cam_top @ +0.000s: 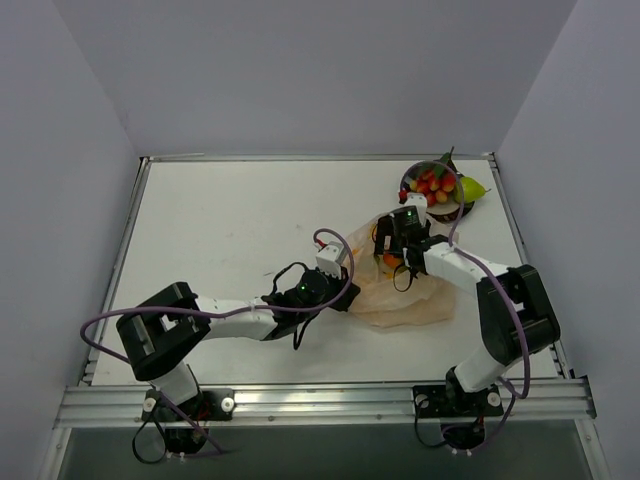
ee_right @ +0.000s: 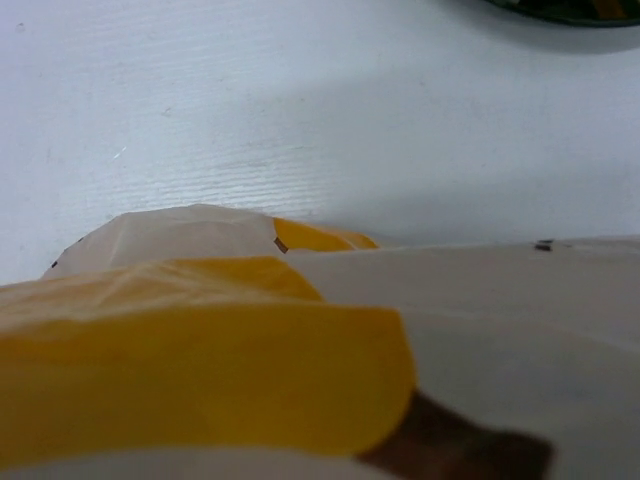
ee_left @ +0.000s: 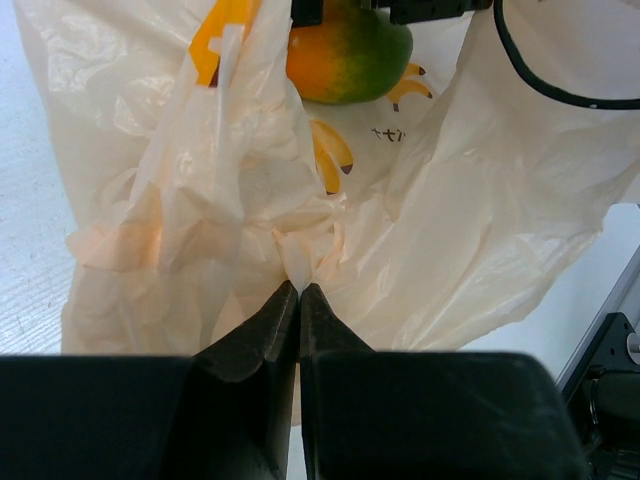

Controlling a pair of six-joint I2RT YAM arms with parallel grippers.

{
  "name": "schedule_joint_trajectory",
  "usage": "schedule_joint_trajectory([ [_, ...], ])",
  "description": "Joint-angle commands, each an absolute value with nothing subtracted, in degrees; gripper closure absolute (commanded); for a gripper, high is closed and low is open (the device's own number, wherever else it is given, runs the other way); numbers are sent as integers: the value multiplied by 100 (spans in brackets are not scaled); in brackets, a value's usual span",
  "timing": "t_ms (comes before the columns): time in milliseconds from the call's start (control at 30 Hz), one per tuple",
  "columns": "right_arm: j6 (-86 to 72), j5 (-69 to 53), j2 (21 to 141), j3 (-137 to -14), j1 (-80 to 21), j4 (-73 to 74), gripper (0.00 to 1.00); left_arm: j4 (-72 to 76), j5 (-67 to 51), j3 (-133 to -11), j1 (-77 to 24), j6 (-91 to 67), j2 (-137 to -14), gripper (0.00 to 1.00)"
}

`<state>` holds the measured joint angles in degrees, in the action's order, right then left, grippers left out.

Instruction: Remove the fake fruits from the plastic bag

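The pale-orange plastic bag point(cam_top: 412, 300) lies crumpled at mid-right of the table. My left gripper point(cam_top: 347, 297) is shut on a fold of the bag's near edge point(ee_left: 299, 285). My right gripper point(cam_top: 392, 256) is at the bag's mouth, its black fingers point(ee_left: 305, 10) on either side of the orange-green mango point(ee_left: 350, 50), which is inside the bag. The red and orange berries point(cam_top: 432, 185) and the yellow-green lemon point(cam_top: 471, 188) lie on the dark-rimmed plate point(cam_top: 408, 180). In the right wrist view the bag point(ee_right: 480, 300) fills the lower half of the frame and hides the fingers.
The plate stands at the back right, close to the table's right edge, just behind the right gripper. White walls surround the table. A purple cable loops over each arm. The bag's yellow banana prints point(ee_right: 200, 380) show close up.
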<state>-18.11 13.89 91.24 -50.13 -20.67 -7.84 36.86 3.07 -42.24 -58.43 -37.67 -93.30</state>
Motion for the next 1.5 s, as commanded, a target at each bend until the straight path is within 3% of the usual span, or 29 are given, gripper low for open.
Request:
schedule_joint_trajectory([
  [0, -2064, 984, 8852, -4721, -2065, -782, 8, 3814, 352, -4315, -5818, -3691, -9185, 98],
  [200, -2425, 1134, 8245, -4289, -2144, -554, 0, 3823, 360, -4307, -5818, -3691, -9184, 98],
  [633, -2707, 1484, 8314, -4166, -2241, -316, 7, 3823, 351, -4307, -5818, -3691, -9176, 98],
  [733, -2689, 1608, 8542, -4314, -2189, -387, 13, 3814, 352, -4298, -5818, -3691, -9167, 98],
  [933, -2830, 1634, 8658, -4430, -2267, -413, 44, 3814, 378, -4289, -5818, -3683, -9114, 98],
  [967, -2856, 1687, 8457, -4360, -2328, -413, 53, 3806, 378, -4289, -5818, -3683, -9106, 98],
  [1067, -2900, 1995, 7756, -4228, -2601, -352, 63, 3814, 378, -4271, -5818, -3674, -9053, 98],
  [1467, -3322, 915, 5732, -3823, -3076, 457, 68, 3665, 667, -4254, -5827, -3788, -8991, 98],
])
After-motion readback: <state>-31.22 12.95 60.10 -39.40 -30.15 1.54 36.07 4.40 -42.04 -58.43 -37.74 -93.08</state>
